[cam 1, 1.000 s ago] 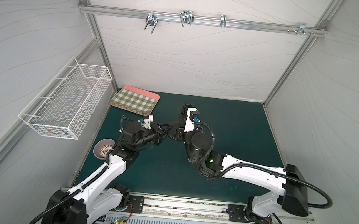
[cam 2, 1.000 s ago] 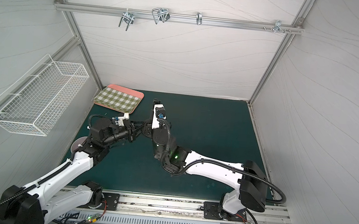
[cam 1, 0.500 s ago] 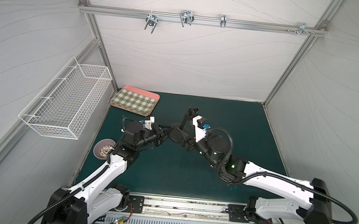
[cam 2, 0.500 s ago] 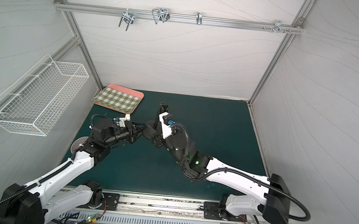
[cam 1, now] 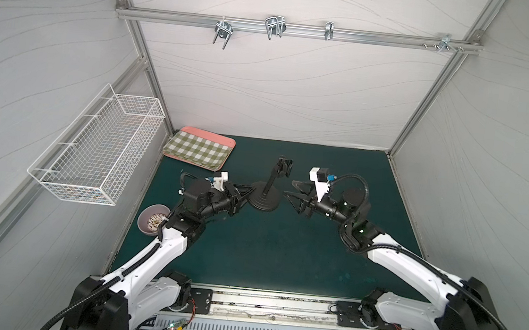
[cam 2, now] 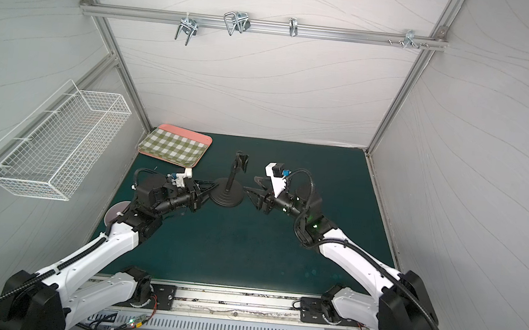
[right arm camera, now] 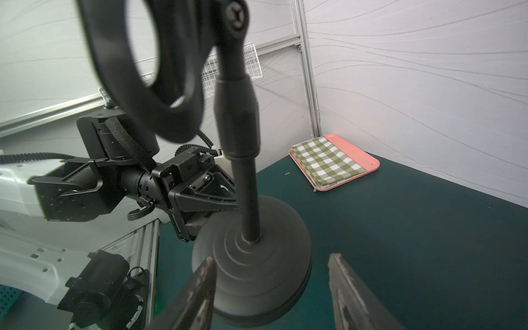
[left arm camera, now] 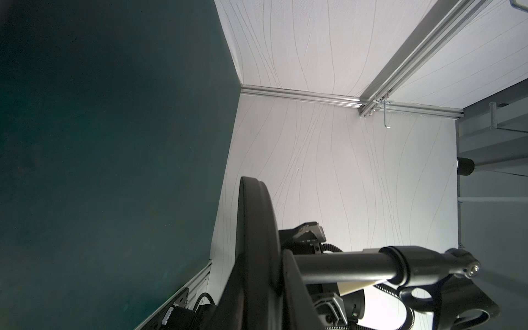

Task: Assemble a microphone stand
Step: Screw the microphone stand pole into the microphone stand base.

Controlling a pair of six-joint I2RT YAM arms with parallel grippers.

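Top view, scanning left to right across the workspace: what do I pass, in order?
In a top view: wire basket → bowl → left gripper → microphone stand → right gripper.

Right tool [cam 1: 288,188] off stand [cam 1: 264,201]; jaws apart

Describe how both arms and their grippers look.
The left arm and right arm share white shell links, black joints and black corrugated cables. A green light glows on the right one. Each wrist carries a white camera mount with a blue plug. The left gripper and right gripper are black, with tapered, triangular open-frame fingers.
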